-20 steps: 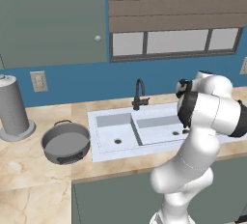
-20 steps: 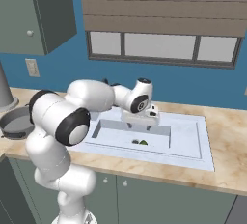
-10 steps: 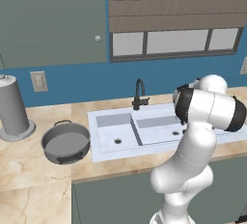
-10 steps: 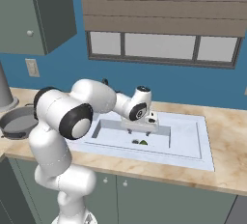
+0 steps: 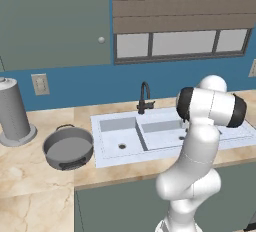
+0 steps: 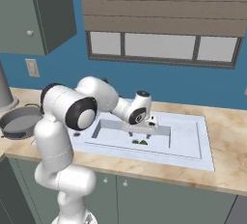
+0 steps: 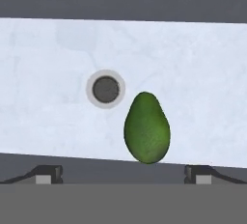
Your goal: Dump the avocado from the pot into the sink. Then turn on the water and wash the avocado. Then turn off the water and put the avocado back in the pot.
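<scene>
From the hand camera I saw the small dark-green pear-shaped avocado point(image 7: 147, 127) lying on the pale floor of the white-blue rectangular double-basin sink point(image 6: 193, 141), just beside the small dark round drain point(image 7: 105, 89). My two-finger gripper point(image 7: 123, 175) hung above it with the jaws set wide apart, one dark fingertip point(image 7: 48, 174) at each side, gripping nothing. In the right base view the avocado point(image 6: 143, 142) sat under the hand. The wide shallow grey metal pot point(image 5: 68, 148) stood on the beige marbled countertop point(image 5: 35, 166) left of the sink, beside the tall grey cylinder point(image 5: 14, 111).
</scene>
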{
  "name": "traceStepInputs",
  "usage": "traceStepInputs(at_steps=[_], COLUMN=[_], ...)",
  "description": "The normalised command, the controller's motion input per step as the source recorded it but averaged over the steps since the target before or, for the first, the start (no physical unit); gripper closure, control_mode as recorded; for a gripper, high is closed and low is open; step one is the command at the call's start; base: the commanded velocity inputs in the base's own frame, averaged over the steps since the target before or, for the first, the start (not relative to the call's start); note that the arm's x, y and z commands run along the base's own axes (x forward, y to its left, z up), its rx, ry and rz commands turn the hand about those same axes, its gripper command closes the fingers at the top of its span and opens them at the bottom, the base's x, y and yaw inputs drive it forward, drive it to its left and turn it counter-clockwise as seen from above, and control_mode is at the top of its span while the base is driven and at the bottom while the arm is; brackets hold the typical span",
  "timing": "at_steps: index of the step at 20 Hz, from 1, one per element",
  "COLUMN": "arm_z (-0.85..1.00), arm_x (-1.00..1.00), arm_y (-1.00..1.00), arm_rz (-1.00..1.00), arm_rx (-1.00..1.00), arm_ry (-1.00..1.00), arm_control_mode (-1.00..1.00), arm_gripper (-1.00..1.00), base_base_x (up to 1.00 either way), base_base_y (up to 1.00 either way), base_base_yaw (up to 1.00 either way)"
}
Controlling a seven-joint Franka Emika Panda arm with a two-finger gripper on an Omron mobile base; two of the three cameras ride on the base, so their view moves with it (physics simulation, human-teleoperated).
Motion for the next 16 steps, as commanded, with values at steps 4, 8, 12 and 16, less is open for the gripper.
traceStepInputs(at_steps=[4, 8, 12, 16], arm_z=[-0.26, -0.27, -0.26, -0.24], arm_x=[0.21, 0.17, 0.17, 0.16], arm_y=[-0.19, -0.21, -0.14, -0.01], arm_rz=[0.00, 0.00, 0.00, 0.00], arm_rx=[0.00, 0.00, 0.00, 0.00], arm_ry=[0.00, 0.00, 0.00, 0.00], arm_control_mode=[-1.00, -1.00, -1.00, -1.00], arm_gripper=[-1.00, -1.00, -1.00, -1.00], base_base_x=[0.00, 0.00, 0.00, 0.00], base_base_y=[0.00, 0.00, 0.00, 0.00], base_base_yaw=[0.00, 0.00, 0.00, 0.00])
